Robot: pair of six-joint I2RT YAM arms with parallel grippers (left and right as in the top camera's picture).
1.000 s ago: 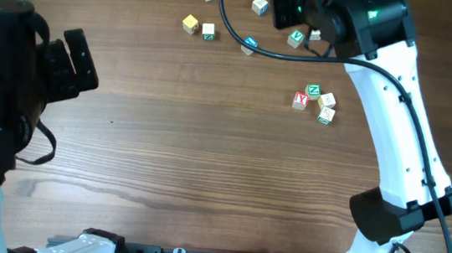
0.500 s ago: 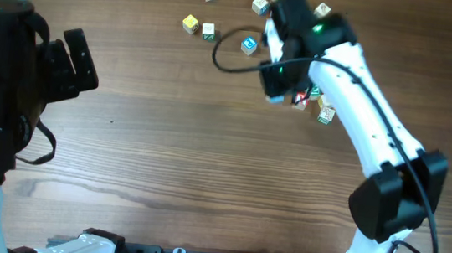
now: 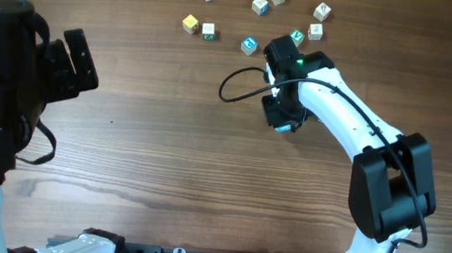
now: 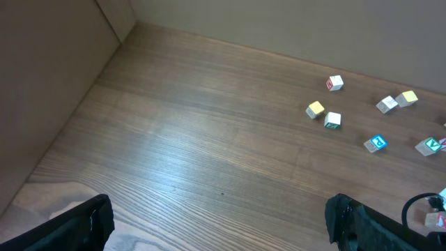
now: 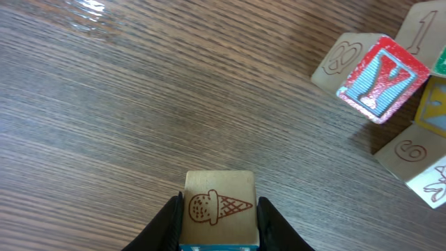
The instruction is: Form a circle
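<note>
My right gripper (image 5: 219, 213) is shut on a pale wooden cube (image 5: 219, 202) with a red ice-cream cone drawn on its face and a teal edge below. The cube hangs just over the wood. To its upper right in the right wrist view lies part of the circle: a red Y cube (image 5: 382, 75) by a cube marked 1 (image 5: 340, 64) and a cube marked 9 (image 5: 408, 150). From overhead, the right gripper (image 3: 282, 120) and its arm cover that group. My left gripper (image 3: 74, 62) stands open at the far left, with nothing between its fingers (image 4: 78, 224).
Several single cubes lie scattered along the far side, among them a yellow one (image 3: 190, 23), a blue-printed one (image 3: 249, 45) and a green-printed one (image 3: 297, 38). A black cable (image 3: 234, 85) loops beside the right wrist.
The right arm swung from the far scattered cubes toward the near side with the cube in its jaws, and it now covers the cube group. The left arm has not moved.
</note>
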